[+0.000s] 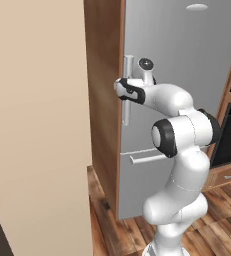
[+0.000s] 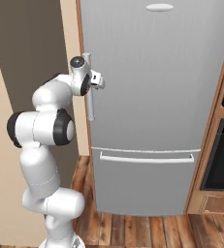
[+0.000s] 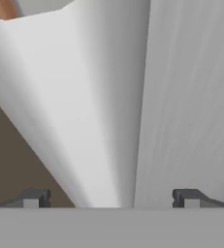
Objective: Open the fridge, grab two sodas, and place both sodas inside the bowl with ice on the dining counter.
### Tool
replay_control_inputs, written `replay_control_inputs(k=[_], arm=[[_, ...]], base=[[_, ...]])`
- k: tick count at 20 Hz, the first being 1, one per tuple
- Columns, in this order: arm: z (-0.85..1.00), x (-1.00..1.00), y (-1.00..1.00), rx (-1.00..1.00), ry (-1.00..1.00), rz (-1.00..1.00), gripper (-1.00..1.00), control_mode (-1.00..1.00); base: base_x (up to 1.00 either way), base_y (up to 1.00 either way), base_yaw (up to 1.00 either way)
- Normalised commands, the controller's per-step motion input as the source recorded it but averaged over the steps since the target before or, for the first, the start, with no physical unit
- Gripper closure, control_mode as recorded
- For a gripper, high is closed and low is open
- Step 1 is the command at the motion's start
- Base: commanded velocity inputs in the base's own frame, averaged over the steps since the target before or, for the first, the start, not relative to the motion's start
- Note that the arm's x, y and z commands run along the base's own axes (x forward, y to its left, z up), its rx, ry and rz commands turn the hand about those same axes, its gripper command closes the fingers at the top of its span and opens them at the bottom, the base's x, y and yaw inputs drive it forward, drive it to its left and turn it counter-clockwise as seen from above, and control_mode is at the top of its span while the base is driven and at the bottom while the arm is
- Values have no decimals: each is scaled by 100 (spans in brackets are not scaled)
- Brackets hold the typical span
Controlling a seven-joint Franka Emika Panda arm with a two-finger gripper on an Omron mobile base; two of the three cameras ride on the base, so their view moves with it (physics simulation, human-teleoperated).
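While the fridge (image 2: 157, 97) door is closed, the tool (image 3: 111, 198) sits at its vertical handle (image 1: 127, 90), fingers (image 3: 33, 198) wide, the bar between them.

gripper (image 2: 97, 81) at fridge (image 2: 157, 97) handle (image 2: 89, 87)

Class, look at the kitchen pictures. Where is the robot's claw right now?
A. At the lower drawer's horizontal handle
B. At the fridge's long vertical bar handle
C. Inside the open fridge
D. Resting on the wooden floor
B: the claw sits at the vertical bar handle of the shut fridge, well above the drawer handle.
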Motion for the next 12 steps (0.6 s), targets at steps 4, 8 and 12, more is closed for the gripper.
replay_control_inputs(k=[4, 8, 12], arm=[[-14, 41, 0, 0, 0, 0, -100, -100], [-27, 39, 0, 0, 0, 1, -100, -100], [-36, 35, 0, 0, 0, 2, -100, -100]], base=[[0, 0, 0], [0, 0, 0], [0, 0, 0]])
